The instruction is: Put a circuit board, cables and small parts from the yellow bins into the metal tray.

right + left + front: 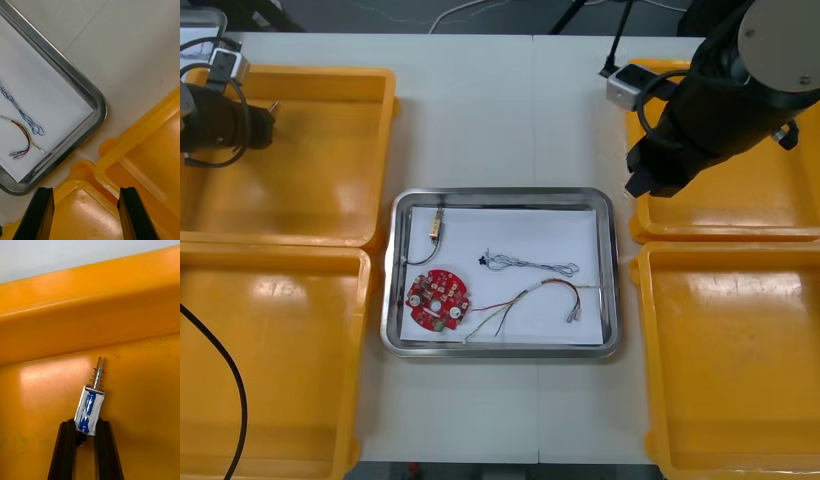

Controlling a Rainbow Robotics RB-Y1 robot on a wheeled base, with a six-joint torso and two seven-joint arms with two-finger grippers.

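Left fingers (67, 450) clamp small metal part (90, 410) (plain in wrist view) over yellow bin (90, 303) — right fingers (39, 213) spread, near metal tray (98, 103).

My left hand (86, 424) pinches a blue-wrapped small metal part (89, 410); circuit board (438, 298) and cables (530, 264) lie in the metal tray (500, 197).

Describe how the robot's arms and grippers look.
Both arms are black. The right arm, over the far right bin, has a round grey cap and a small silver box with a looped black cable; the left arm, over the far left bin, has the same box. Left gripper and right gripper have flat, black fingers.
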